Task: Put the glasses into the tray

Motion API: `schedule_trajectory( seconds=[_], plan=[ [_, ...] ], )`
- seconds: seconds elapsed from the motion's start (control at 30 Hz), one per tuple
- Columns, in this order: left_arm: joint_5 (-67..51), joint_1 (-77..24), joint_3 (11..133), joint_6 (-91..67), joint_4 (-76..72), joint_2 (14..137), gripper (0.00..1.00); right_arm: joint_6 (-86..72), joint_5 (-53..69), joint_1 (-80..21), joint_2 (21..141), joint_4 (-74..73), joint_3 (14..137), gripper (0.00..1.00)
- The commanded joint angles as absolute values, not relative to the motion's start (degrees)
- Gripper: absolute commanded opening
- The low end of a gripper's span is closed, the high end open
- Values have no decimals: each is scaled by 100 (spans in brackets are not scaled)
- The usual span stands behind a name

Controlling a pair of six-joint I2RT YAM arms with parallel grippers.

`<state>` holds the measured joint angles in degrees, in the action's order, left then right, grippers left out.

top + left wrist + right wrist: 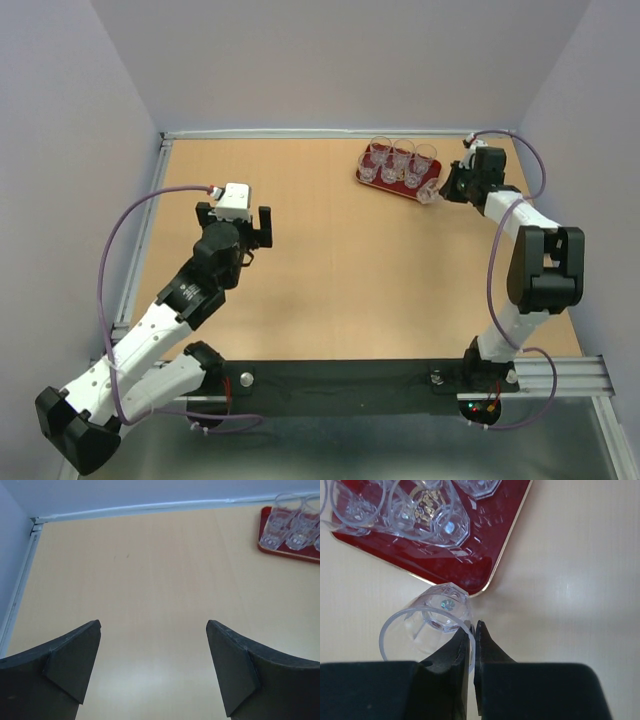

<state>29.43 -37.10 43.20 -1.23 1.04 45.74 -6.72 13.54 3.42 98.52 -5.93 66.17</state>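
Right gripper (pixel 473 627) is pinched nearly closed on the rim wall of one small clear glass tumbler (pixel 437 617): one finger inside the mouth, the other outside, thin glass edge between them. That tumbler is tilted, mouth toward the wrist camera, thick faceted base pointing away at the rounded corner of the flat dark red rectangular tray (pixel 485 540). The base sits right at that corner's gold-edged rim; can't tell if it touches the rim or the light wood table (pixel 570 580) below. In the top view the tumbler is at the tray's near-right corner, tray at the far right of the table. The other clear tumblers (pixel 427 515) stand upright and bunched together on the tray, well in from the held one; exact count is hard to read through overlapping glass. Left gripper (pixel 152 625) has its jaws spread wide with nothing between, over bare table at mid-left, well apart from the tray.
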Motion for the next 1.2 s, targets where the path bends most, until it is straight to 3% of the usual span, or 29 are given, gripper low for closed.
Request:
schedule_trajectory(
  seconds=[0.0,0.87,1.17],
  plan=[
    [3251,-3700,4105,211,-377,4106,99,-633,1459,369,9992,-185,7206,0],
    [3164,-3648,4052,202,-378,4034,99,-317,1389,378,11109,-202,8051,1],
    [3111,-3639,4061,202,-369,4043,99,-255,1415,378,11206,-237,8139,25]
  ],
)
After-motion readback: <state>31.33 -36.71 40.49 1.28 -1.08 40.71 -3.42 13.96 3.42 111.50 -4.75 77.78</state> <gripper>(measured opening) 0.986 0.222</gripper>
